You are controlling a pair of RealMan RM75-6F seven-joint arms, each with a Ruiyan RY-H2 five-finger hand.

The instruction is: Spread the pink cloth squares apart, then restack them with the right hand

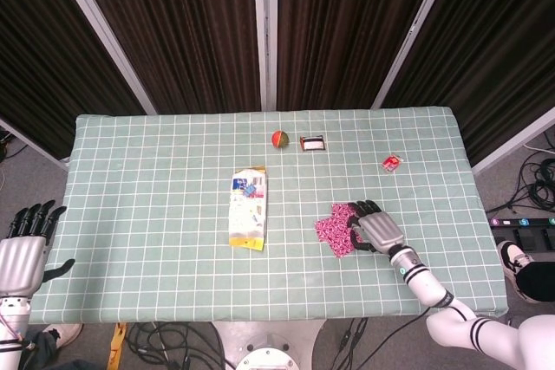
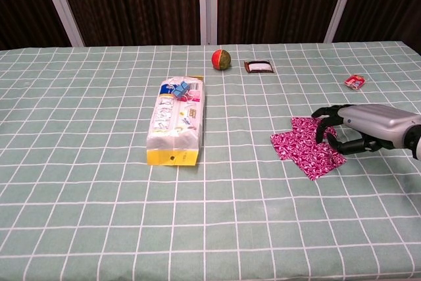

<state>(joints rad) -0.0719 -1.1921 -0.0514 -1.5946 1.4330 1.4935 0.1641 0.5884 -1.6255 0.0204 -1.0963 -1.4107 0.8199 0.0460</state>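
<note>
Status: you're early in the spread phase. The pink cloth squares (image 2: 304,149) sit in the right half of the table (image 1: 156,283), toward the near edge. They no longer read as 1 neat square: 1 layer pokes out to the left of the rest, but the layers overlap heavily and nothing is fully separated. I can't tell how many squares are in the pile; the pattern hides the edges.

Your right hand (image 2: 358,129) is at the right side of the pile with its fingers (image 1: 359,210) curved down onto the cloth. It looks like pressing or dragging contact rather than a pinch, but the chest view doesn't show the fingertips clearly, so I can't tell whether any fabric is actually gripped.

Your left hand (image 1: 24,249) hangs off the left near corner of the table, fingers spread and holding nothing. It's out of the job.

Left to do, by my read:
- pull each square clear so none overlap
- then the whole restack, right hand only

Room to spread: open table left of the pile up to the yellow-ended packet (image 2: 176,122). The ball (image 2: 221,59), the small dark box (image 2: 259,66) and the red wrapper (image 2: 354,81) sit toward the far edge, well apart from the cloth.
</note>
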